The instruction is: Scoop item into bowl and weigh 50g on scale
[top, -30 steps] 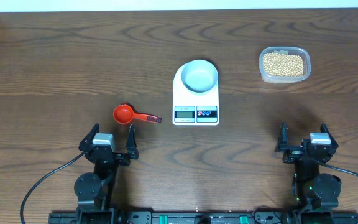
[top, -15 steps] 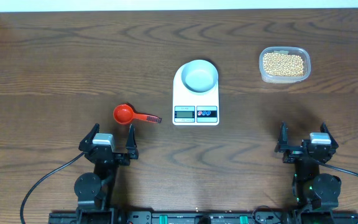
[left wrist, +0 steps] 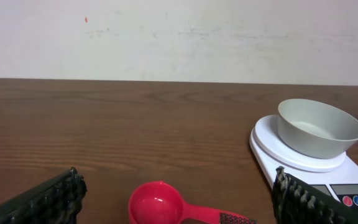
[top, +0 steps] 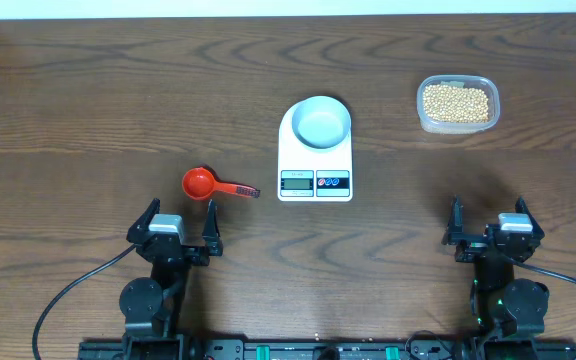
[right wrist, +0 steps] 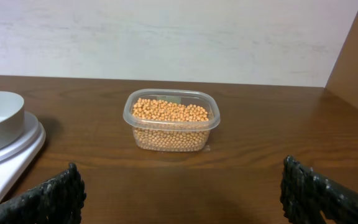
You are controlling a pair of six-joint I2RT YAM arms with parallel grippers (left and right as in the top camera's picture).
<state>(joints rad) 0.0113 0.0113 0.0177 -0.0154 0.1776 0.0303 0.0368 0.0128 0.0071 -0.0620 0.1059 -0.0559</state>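
Nothing has shifted since the earlier frame.

Overhead: the left gripper (top: 181,212) and the right gripper (top: 488,208) stand wide open and empty. The red scoop (top: 200,182) lies just ahead of the left one.

Left wrist: the bowl (left wrist: 319,128) sits empty on the scale (left wrist: 272,144), ahead and to the right.

Right wrist: the beans (right wrist: 169,111) fill a clear tub (right wrist: 129,115) straight ahead, well apart.

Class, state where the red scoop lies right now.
In the overhead view the red scoop lies left of the scale, just ahead of the open left pincer, handle pointing toward the scale.
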